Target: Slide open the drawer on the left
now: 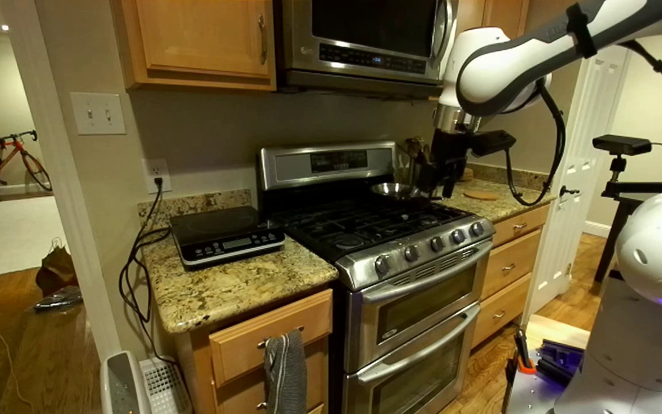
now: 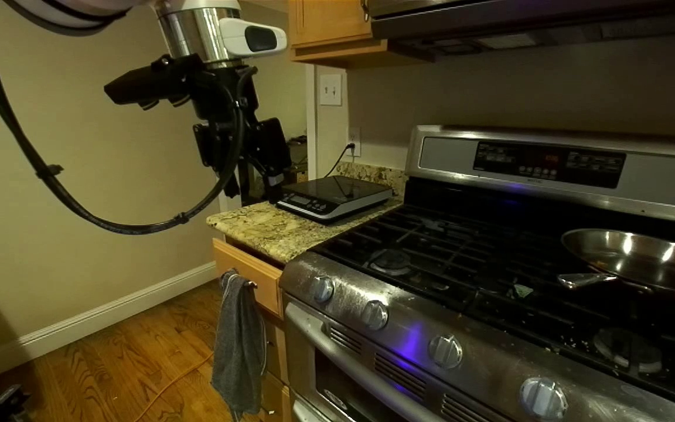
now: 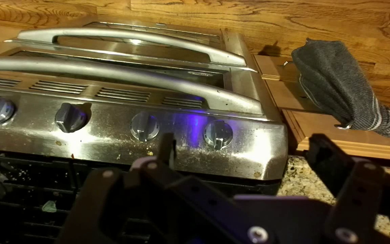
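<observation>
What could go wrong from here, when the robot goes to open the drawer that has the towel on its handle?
The gray towel covers the middle of the handle on the drawer, so the open claw may catch mostly cloth and slip off. The nearest stove knob sticks out beside this drawer; a low approach across the stove might bump or turn it.

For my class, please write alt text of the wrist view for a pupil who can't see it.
An open black pincer spans the foreground, with a stainless steel stove and four visible knobs beyond. At right, a gray towel hangs over the handle of a wooden drawer.
</observation>
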You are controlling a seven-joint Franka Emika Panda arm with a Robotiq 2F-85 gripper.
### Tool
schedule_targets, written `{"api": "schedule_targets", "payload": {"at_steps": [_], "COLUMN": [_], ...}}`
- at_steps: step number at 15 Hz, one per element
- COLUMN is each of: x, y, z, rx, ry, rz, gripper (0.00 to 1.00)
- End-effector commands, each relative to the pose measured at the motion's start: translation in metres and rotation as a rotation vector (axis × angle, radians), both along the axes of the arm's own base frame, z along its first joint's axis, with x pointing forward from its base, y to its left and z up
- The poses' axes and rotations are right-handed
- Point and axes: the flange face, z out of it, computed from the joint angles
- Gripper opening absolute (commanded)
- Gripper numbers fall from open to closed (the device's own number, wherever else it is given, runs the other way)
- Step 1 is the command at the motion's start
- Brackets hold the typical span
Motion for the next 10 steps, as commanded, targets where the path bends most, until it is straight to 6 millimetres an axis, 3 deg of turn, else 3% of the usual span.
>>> {"api": "schedule_targets", "payload": {"at_steps": [1,5,10], "x": [0.003,0.013,0.028], "y": [0.007,0.037,0.103], "z": [-0.001,-0.007,-0.023], "rx": [-0.011,-0.023,0.019], "ry": [0.002,0.009,0.005], "rz": [0.032,0.136,0.380], "gripper": [1.00,1.00,1.00]}}
